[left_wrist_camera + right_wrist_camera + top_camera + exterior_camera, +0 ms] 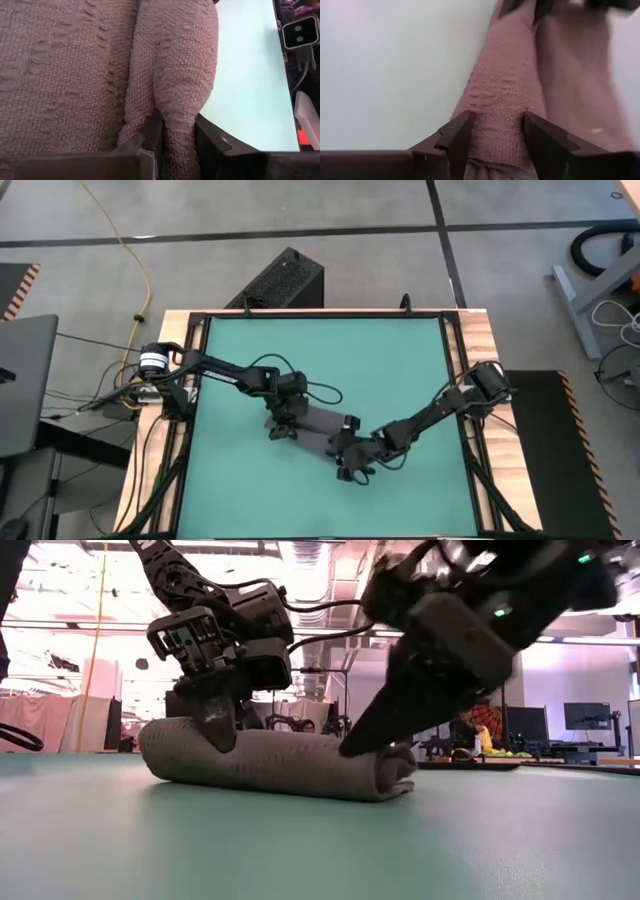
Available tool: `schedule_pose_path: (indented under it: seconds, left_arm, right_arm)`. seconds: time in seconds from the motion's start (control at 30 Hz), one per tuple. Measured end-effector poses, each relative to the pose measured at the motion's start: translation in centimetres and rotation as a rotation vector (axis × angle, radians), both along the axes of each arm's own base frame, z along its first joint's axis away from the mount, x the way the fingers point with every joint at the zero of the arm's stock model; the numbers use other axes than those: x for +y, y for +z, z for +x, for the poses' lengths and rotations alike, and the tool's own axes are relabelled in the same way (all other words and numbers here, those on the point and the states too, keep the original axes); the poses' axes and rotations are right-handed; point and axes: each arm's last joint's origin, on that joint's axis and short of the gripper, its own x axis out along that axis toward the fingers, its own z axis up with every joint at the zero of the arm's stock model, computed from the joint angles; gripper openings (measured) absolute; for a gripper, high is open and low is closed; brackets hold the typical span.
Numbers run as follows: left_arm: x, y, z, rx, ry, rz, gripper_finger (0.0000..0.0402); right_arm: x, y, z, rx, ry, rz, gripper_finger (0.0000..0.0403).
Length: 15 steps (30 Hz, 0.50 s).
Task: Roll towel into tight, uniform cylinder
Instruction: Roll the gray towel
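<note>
The dark grey towel [318, 424] lies rolled into a thick roll on the green table, running from left to the near right. It also shows in the low view [280, 762]. My left gripper [283, 426] is at the roll's left end and shut on it; its fingers show in the low view [218, 725]. My right gripper [352, 454] is at the roll's right end, part open, and shows in the low view [372, 745]. The small white tag cannot be made out. My left gripper pinches a rolled ridge of the towel [177, 127] between its two fingers [150, 132], near the roll's left end. The fingers come from above, pointing down, across the roll. The roll rests on the table. My right gripper holds its two fingers apart over the rolled part of the towel [495, 132], near the roll's right end. The fingers slant down from above and from the table's right, across the roll. The roll rests on the table.
The green table top [400, 360] is bare on the far side and on the near side [300, 850] of the roll. A black frame [320, 315] runs round the table's edge. A camera unit [300, 31] stands at the table's edge.
</note>
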Motion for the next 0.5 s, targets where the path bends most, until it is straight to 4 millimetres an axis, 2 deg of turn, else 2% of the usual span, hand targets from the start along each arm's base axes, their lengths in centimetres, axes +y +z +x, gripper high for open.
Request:
schedule_pose_path:
  seconds: [0.2,0.37,0.5]
  left_arm:
    - [0.0,0.1,0.2,-0.068,-0.056,0.034,0.011]
    - [0.2,1.4,0.7,-0.039,-0.114,0.069,0.0155]
    - [0.5,3.3,1.3,-0.005,-0.157,0.118,0.0171]
  right_arm:
    - [-1.5,-2.3,0.9,0.104,-0.019,0.2,0.0172]
    - [-2.1,-2.5,1.0,0.15,-0.023,0.309,0.0143]
    - [-2.8,-2.5,1.2,0.19,-0.003,0.422,0.013]
